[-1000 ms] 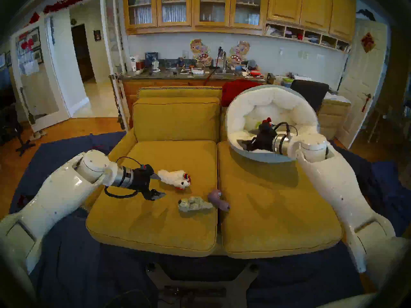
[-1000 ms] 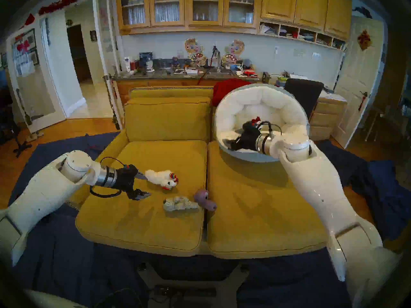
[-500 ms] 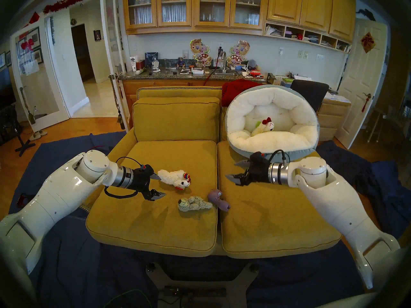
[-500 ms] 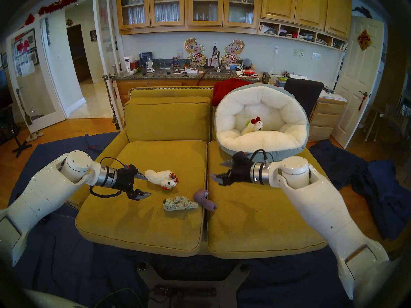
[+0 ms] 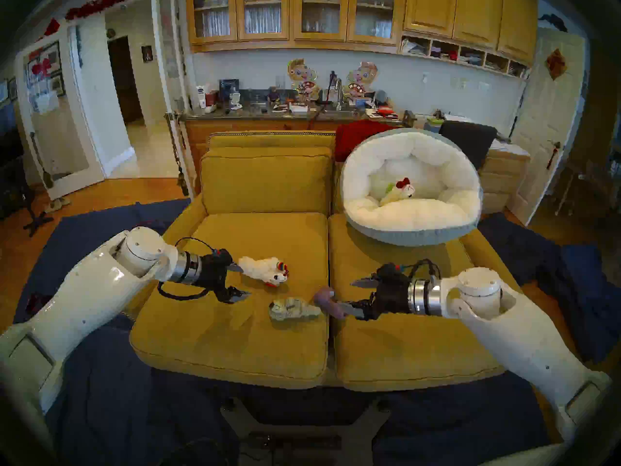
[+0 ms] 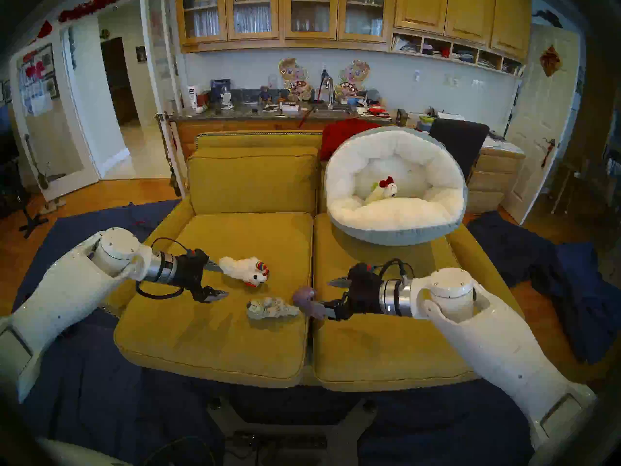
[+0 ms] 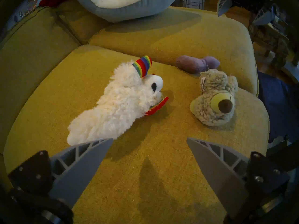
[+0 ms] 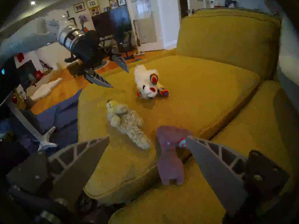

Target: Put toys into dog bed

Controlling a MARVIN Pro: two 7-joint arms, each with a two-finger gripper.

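The dog bed [image 5: 413,220] leans on the sofa's right side; the white lamb with dark-red ears [image 5: 401,190] and a bit of the lime-green cactus [image 5: 389,187] lie inside. The rainbow-eared lamb [image 5: 265,270], the shaggy beige animal [image 5: 292,309] and the purple animal [image 5: 327,299] lie on the seat. My left gripper [image 5: 242,281] is open and empty, one fingertip at the rainbow lamb's rear [image 7: 119,104]. My right gripper [image 5: 347,295] is open, and the purple animal [image 8: 169,162] lies below and ahead of its fingers at the cushion seam.
The mustard-yellow sofa seat cushions [image 5: 235,337] meet in a seam under the purple animal. The back cushion [image 5: 265,179] stands behind. A red cloth [image 5: 356,135] hangs behind the bed. A dark-blue sheet [image 5: 100,388] covers the floor around the sofa.
My right gripper left the dog bed, open and empty, and came down left to the purple animal. The dark-red-eared lamb stays in the bed. The left arm has not moved.
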